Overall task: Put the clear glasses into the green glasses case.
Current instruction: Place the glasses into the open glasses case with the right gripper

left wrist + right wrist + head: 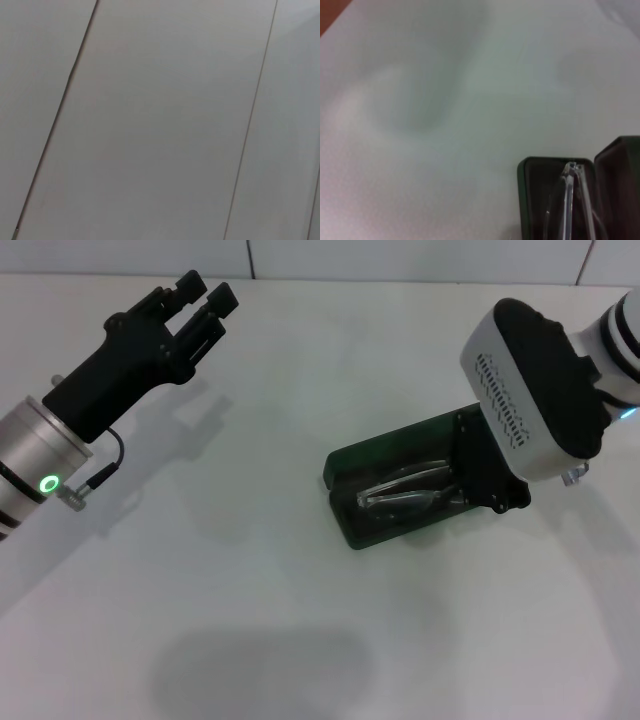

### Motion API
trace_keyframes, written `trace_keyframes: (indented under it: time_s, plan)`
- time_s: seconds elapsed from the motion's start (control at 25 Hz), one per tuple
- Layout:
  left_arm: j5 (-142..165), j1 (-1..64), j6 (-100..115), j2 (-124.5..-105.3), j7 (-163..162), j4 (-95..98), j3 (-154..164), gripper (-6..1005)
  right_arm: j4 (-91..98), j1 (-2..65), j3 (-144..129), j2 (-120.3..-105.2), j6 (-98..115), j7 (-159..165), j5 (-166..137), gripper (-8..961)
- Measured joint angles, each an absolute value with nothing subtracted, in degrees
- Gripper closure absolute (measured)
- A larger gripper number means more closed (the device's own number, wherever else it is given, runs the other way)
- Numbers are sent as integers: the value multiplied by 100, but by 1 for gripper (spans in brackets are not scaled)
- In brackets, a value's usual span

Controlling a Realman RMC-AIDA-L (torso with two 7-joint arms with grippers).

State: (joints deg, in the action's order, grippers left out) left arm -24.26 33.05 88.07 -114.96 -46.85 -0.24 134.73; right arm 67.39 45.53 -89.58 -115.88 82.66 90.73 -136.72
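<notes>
The clear glasses are at the open green glasses case right of centre in the head view, transparent arms and curved lens showing pale against the dark lining, with the lid standing up along the case's far side. The right gripper is reaching down over the case's right end from the upper right of the frame, its fingers covered from view, so whether it is grasping anything cannot be told. At upper left, well apart from the case, the left gripper is hovering above the white table with its black fingers spread and holding nothing.
</notes>
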Motion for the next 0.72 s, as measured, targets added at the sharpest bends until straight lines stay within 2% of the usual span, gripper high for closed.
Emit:
trace_keyframes:
  time_s: [0.72]
  plan:
    - [-2430,3304,8806,-11512,-4685,-26,13447,490,6829,4712,-9112,-11604,8268,9154,-13676,901]
